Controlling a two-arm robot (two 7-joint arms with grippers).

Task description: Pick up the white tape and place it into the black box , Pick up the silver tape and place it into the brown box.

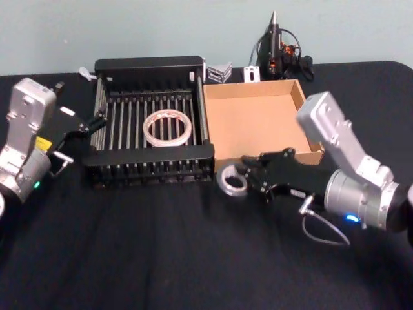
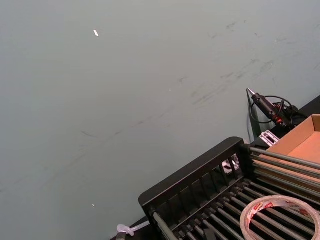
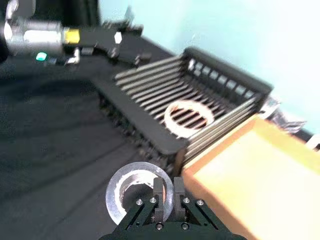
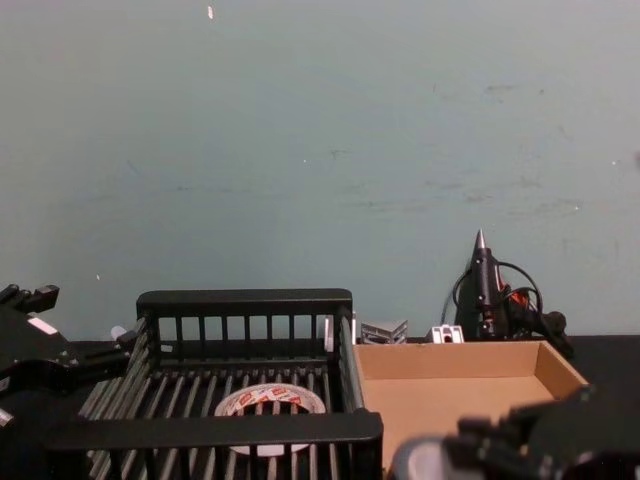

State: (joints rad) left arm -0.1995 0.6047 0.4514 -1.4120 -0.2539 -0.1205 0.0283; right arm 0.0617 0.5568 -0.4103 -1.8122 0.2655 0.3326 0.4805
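the right gripper [image 3: 164,194] pinches the rim of the small dark grey-silver tape roll [image 3: 131,196] above the black cloth, just beside the shallow brown cardboard tray [image 1: 258,119]. the whitish tape ring with red marks [image 1: 168,128] lies flat inside the black slatted plastic crate [image 1: 150,154]. the left gripper [image 1: 98,121] sits at the crate's left wall; whether it is spread or pressed together cannot be told.

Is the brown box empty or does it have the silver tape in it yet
Empty. The brown box shows a bare floor; the silver tape is held above the table before it, gripped by the right gripper.
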